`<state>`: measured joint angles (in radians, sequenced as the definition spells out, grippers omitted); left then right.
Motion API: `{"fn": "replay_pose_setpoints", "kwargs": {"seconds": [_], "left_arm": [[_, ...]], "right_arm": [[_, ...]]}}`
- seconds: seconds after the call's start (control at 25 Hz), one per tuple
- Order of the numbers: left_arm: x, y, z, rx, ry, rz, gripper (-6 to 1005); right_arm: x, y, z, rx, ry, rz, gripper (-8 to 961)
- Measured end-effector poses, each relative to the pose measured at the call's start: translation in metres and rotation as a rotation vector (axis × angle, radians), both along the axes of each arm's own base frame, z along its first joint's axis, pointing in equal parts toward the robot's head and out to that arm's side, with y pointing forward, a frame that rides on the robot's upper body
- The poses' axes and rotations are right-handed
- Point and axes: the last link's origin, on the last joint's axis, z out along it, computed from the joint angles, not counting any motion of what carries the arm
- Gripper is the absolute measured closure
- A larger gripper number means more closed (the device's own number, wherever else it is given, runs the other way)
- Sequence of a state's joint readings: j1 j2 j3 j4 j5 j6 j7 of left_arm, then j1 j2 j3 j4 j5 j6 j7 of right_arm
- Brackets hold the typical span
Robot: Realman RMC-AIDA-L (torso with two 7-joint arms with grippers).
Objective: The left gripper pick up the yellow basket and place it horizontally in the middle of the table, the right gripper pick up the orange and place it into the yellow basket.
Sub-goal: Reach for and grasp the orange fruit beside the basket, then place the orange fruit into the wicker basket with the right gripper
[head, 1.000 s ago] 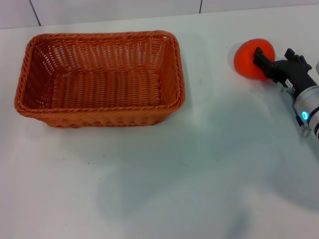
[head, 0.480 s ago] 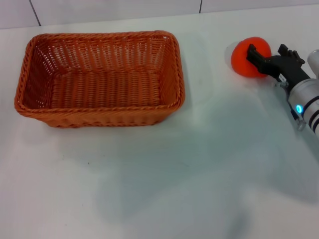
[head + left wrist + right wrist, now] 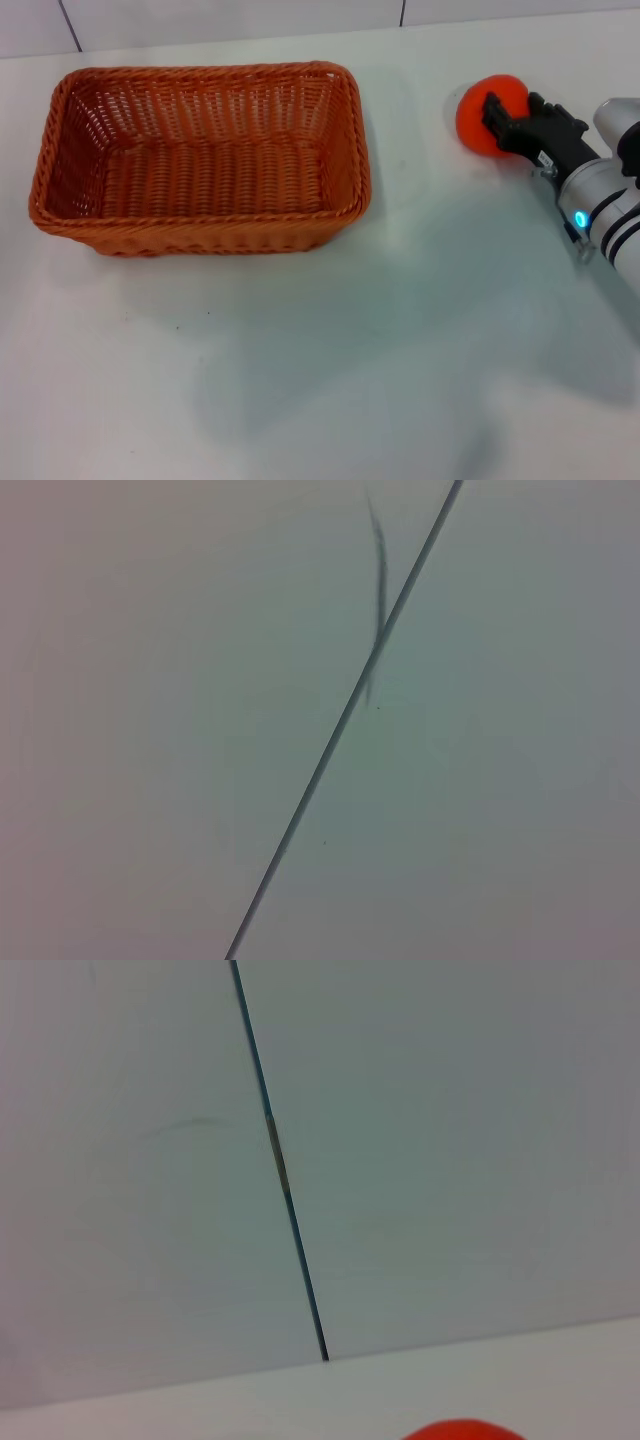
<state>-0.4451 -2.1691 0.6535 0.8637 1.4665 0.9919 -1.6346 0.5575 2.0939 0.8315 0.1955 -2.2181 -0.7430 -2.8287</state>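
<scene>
With my right gripper [image 3: 493, 118] closing on the orange [image 3: 478, 113], I see the basket [image 3: 200, 160] lying well left — long axis crosswise.

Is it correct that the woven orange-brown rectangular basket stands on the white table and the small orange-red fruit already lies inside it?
Not quite. The woven orange-brown rectangular basket does stand on the white table, but it holds nothing. The small orange-red fruit is far to its right, at the black two-finger right gripper. The head view shows this.

a thin dark seam [image 3: 345, 720] crosses a pale panelled surface [image 3: 150, 730].
</scene>
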Motion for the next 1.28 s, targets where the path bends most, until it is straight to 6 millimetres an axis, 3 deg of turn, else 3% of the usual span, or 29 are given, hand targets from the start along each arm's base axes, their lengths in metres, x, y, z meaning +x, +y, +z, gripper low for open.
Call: {"fn": "replay_pose_setpoints", "kwargs": {"seconds": [0.4, 0.8, 1.08, 1.28], "left_arm": [[0.001, -0.002, 0.001, 0.001, -0.004, -0.010, 137], [0.000, -0.002, 0.002, 0.003, 0.005, -0.011, 138], [0.000, 0.000, 0.001, 0.007, 0.015, -0.010, 138], [0.000, 0.000, 0.001, 0.011, 0.031, -0.011, 139]], "right_arm": [[0.006, -0.005, -0.003, -0.023, -0.013, -0.014, 577], [-0.017, -0.010, 0.005, 0.060, 0.021, 0.153, 626], [-0.049, -0.002, 0.008, 0.105, 0.075, 0.283, 703], [-0.083, 0.009, -0.003, 0.052, 0.075, 0.397, 750]]}}
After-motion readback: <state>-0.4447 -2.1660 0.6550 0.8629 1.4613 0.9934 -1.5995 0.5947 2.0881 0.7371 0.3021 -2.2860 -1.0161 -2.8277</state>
